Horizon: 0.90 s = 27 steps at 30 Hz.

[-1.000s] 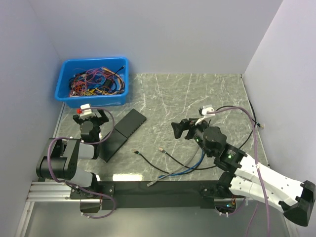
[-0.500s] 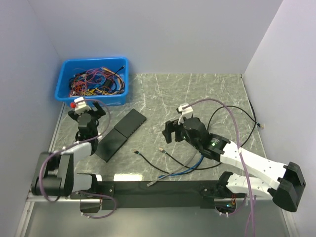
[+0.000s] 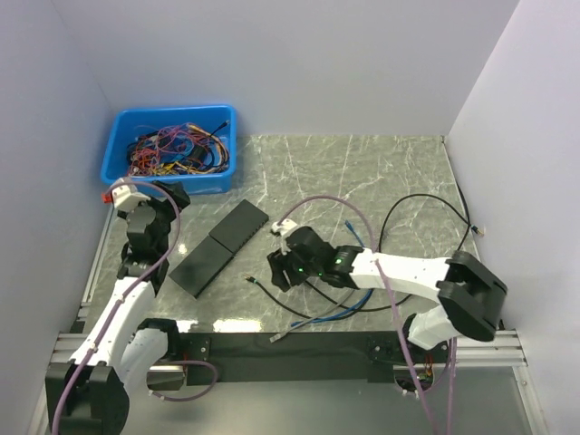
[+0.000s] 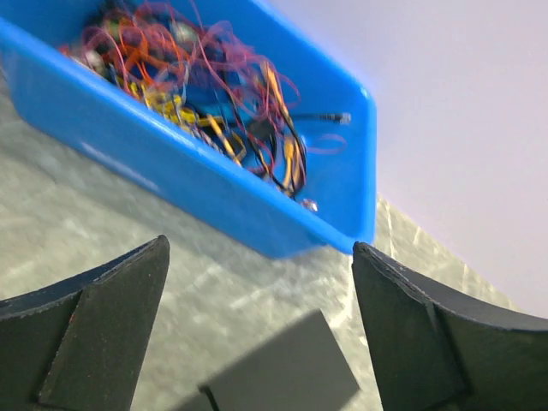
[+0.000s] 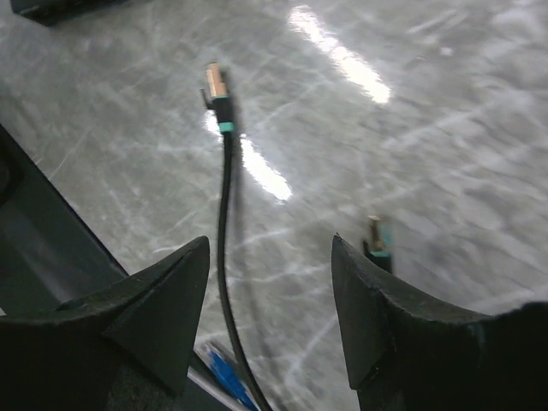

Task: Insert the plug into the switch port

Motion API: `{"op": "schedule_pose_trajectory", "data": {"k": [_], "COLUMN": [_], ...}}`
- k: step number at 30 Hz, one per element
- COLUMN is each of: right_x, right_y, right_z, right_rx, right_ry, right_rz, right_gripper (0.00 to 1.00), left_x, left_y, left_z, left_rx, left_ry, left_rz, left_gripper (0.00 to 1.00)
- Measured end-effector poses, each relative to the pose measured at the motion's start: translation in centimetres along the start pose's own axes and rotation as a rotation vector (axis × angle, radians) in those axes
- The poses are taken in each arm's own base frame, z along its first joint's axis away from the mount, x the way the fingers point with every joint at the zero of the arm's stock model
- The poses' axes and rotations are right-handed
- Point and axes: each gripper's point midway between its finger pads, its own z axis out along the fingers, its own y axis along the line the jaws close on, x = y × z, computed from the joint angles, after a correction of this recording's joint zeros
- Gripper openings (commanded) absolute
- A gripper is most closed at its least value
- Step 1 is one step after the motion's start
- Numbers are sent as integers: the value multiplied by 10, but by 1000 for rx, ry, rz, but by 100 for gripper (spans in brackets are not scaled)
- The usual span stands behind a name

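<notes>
right claw (image 5: 270,257) spread over gold-tipped black cable plug (image 5: 217,90), grasp pending; next clench, carry to flat black switch (image 3: 237,227); left claw (image 4: 261,257) released

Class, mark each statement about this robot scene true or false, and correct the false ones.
1. The blue bin holds tangled wires. True.
2. The right claw is clamped on the plug. False: its jaws stand apart, and the plug lies loose on the table.
3. The left claw is open and empty. True.
4. The plug sits in the switch. False: it lies apart from the switch.
</notes>
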Motion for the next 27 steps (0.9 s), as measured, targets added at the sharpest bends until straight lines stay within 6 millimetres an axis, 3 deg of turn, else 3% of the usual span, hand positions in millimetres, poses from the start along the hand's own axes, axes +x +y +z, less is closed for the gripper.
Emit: {"op": "schedule_pose_trajectory", "data": {"k": [6, 10, 27], "right_x": [-1, -1, 5], "right_y": [21, 24, 35], "right_z": [23, 35, 81], "right_rx": [-51, -56, -71], "right_ry": [29, 44, 117], "right_rz": [-26, -28, -45], "right_gripper": [63, 56, 47], "left_x": [3, 7, -3], "left_y": [-12, -11, -21], "left_z": [-2, -14, -53], "left_rx": [-29, -30, 22], "left_ry": [113, 162, 228], "left_rz": [-38, -35, -37], "left_gripper": [93, 93, 94]}}
